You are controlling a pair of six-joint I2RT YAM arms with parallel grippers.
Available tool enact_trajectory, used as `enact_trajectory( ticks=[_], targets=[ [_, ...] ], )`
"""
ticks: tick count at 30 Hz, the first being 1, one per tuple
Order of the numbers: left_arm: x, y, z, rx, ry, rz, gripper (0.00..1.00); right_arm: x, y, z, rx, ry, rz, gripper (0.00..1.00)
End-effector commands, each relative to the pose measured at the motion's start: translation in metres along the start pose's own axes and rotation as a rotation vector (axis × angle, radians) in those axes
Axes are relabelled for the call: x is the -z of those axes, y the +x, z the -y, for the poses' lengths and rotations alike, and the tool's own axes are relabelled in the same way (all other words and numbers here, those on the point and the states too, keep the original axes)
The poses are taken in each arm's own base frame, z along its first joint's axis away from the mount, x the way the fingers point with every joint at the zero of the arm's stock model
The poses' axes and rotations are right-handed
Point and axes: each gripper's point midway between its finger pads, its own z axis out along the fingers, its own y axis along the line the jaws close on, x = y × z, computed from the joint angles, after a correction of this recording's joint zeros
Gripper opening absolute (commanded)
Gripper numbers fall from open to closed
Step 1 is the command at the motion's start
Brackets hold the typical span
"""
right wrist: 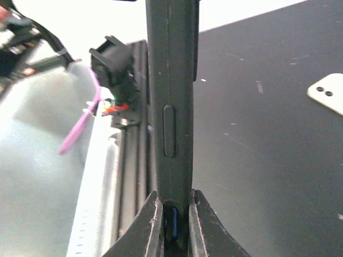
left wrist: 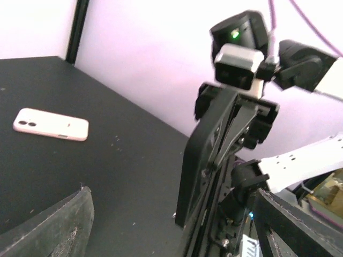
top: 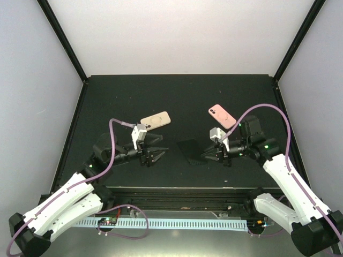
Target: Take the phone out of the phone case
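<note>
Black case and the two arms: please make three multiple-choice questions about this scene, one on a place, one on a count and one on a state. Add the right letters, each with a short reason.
1. Where is the black case?
A. Flat under the left arm's base.
B. In the right pincer, between the two arms.
C. Leaning on the back wall.

2. How many pale phones lie on the table?
A. One.
B. Two.
C. Four.

3. How is the left pincer?
A. Open and empty.
B. Shut on the case.
C. Shut on a cable.

Answers:
1 B: the right wrist view shows it clamped on the case's edge.
2 B: a beige phone and a pink phone lie apart, beyond the pincers.
3 A: its two sides stand apart with nothing between them.
</note>
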Motion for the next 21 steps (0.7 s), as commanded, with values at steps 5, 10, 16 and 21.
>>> enact_trajectory(
  ticks=[5, 10, 16, 21],
  targets=[
    [-0.029, -0.026, 0.046, -0.025, 0.228, 0.070, 0.82, 0.011, -0.028, -0.033, -0.077, -0.260, 0.268, 0.01],
    [-0.055, -0.024, 0.064, -0.033, 0.286, 0.026, 0.75, 0.016, -0.027, -0.031, -0.101, -0.246, 0.295, 0.01],
    [-0.069, -0.029, 0.067, -0.002, 0.311, 0.030, 0.62, 0.016, -0.026, -0.033, -0.103, -0.259, 0.297, 0.01],
    [-0.073, -0.034, 0.067, -0.002, 0.302, 0.032, 0.46, 0.017, -0.025, -0.038, -0.087, -0.274, 0.300, 0.01]
  ],
)
